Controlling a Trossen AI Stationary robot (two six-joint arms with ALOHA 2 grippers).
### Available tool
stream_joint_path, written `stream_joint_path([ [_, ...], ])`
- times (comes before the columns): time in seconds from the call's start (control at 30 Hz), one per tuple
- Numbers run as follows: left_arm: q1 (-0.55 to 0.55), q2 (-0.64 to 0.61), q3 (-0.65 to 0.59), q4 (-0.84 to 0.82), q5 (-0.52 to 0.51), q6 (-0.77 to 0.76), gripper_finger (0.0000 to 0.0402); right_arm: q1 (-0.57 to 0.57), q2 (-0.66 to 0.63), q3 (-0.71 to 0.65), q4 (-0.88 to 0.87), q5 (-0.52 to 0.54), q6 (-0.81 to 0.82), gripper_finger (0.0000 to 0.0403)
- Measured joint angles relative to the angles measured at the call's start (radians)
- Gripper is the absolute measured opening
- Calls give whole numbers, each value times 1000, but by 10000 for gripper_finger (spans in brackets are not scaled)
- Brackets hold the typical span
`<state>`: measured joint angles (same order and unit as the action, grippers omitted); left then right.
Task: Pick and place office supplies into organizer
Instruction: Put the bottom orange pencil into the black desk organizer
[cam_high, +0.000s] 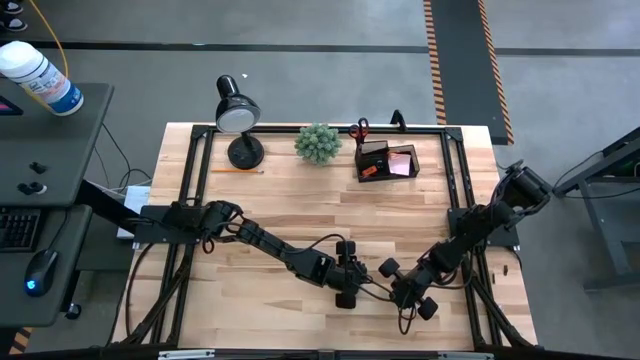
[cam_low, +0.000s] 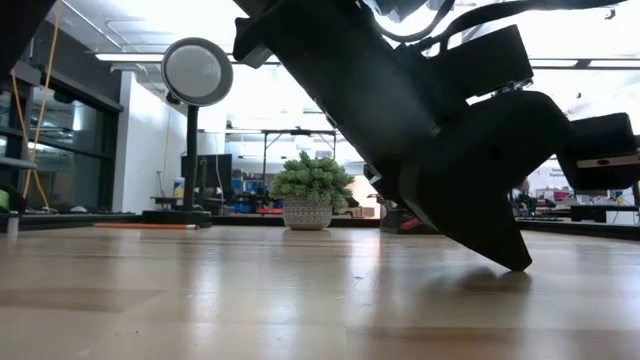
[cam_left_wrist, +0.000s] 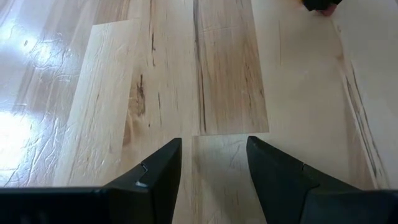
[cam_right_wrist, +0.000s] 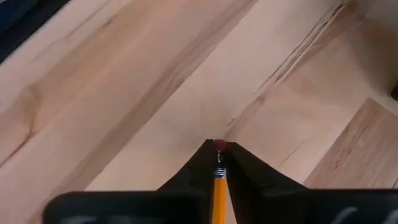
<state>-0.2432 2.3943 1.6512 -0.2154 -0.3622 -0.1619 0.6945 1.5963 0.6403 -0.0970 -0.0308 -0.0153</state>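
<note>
My right gripper (cam_right_wrist: 219, 155) is shut on a yellow pencil (cam_right_wrist: 219, 193) near the table's front edge, right of centre (cam_high: 400, 297). My left gripper (cam_left_wrist: 214, 168) stands open beside it (cam_high: 375, 270) over bare wood, with nothing between its fingers. The black organizer (cam_high: 388, 160) stands near the table's far edge, just right of centre, and holds a pink sticky-note pad (cam_high: 402, 163). Red-handled scissors (cam_high: 360, 130) stand up at its far side. An orange pencil (cam_high: 235, 170) lies flat on the table by the lamp's base. My right gripper pinches the pencil between its two fingers at the eraser and metal band (cam_right_wrist: 219, 168). The pencil runs along the fingers, and its red eraser end (cam_right_wrist: 219, 146) sits level with the fingertips, slanting down at the table. Whether the eraser touches the wood, I cannot tell.
A black desk lamp (cam_high: 238, 115) and a green plant ball in a pot (cam_high: 318, 143) stand along the far edge, left of the organizer. A black frame (cam_high: 452, 170) runs round the table's sides. Bare wood (cam_high: 300, 210) lies between the grippers and the far row.
</note>
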Motion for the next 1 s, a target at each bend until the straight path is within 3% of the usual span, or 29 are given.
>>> stream_joint_path([
  [0.3,0,-1,0,-11,0,0,170,0,3,-2,16,23,8,69],
  [0.67,0,-2,0,-20,1,0,170,-27,116,4,144,-95,-11,8],
  [1.0,0,-2,0,-22,-9,-7,170,-21,28,-3,84,-81,-10,5],
])
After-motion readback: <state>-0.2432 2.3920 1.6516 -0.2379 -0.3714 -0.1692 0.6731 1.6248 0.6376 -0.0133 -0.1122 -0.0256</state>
